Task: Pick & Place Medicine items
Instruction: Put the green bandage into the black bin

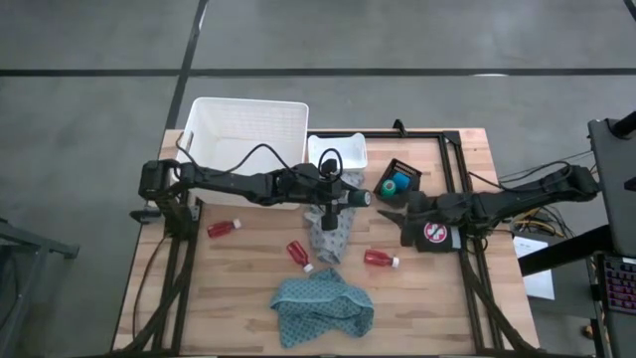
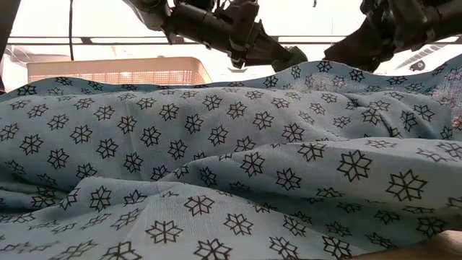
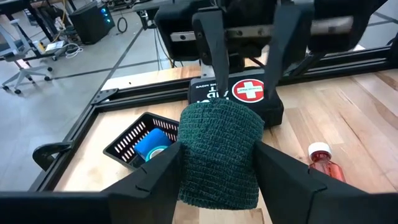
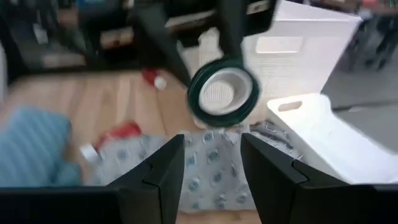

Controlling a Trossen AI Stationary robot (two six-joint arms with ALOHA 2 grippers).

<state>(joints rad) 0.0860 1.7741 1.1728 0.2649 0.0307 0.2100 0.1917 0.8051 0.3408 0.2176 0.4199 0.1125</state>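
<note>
A dark green roll with a white core hangs above the table's middle, with my left gripper shut on it. My right gripper stands open just to the right of it, fingers pointing at the roll's open end, nothing between them. Three red bottles with white caps lie on their sides on the wood. A blue container sits in a small black basket. The black first-aid pouch shows under my right arm. My left gripper pinches the green roll by its curved outer wall, one finger on each side. The fingers come nearly level from the table's left and lie along the roll's length. The roll is lifted clear of the table, its open end toward my right gripper.
A large white basket and a small white tray stand at the far side. A grey patterned cloth lies under my left gripper. A teal cloth is bunched near the front edge and fills the low view.
</note>
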